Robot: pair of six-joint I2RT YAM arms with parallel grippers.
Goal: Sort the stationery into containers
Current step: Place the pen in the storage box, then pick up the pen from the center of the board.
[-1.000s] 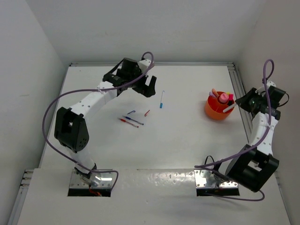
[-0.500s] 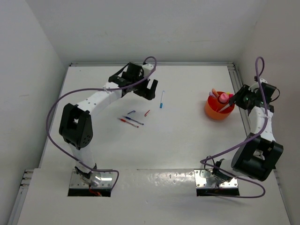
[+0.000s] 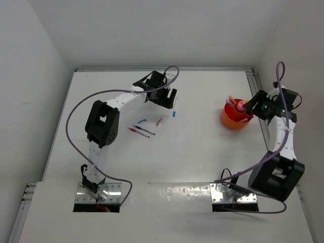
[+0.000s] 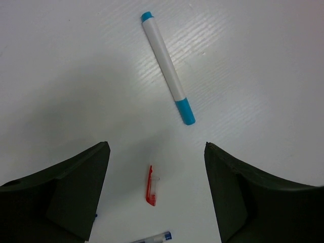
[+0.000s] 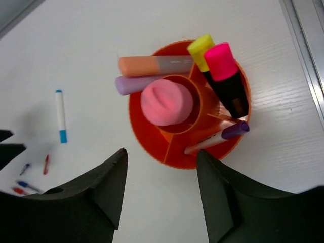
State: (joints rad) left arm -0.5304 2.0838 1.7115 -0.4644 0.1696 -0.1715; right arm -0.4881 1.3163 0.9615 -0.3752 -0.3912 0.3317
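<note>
The orange bowl [image 5: 147, 136] stands at the right of the table, split into compartments. Its centre cup holds a pink-capped bottle [image 5: 166, 102]. Around it lie orange-grey [image 5: 154, 65], lilac [image 5: 129, 83], yellow [image 5: 202, 48] and pink [image 5: 225, 71] markers and a purple-capped pen [image 5: 217, 137]. My right gripper [image 5: 161, 152] hangs open just above the bowl's near rim, holding nothing. My left gripper [image 4: 157, 147] is open above the table. A white marker with blue ends [image 4: 167, 66] lies just ahead of it, and a red pen cap [image 4: 151, 186] lies on the table below the jaws.
A blue pen [image 3: 145, 130], a red pen [image 3: 136, 132] and a small blue cap [image 3: 141, 121] lie left of centre. A raised metal rail [image 3: 259, 104] runs along the table's right edge, close behind the bowl [image 3: 235, 119]. White walls close in the table.
My right jaws have opened and the purple-capped pen now rests in the bowl. The left arm has stretched rightward, bringing its gripper over the white and blue marker.
</note>
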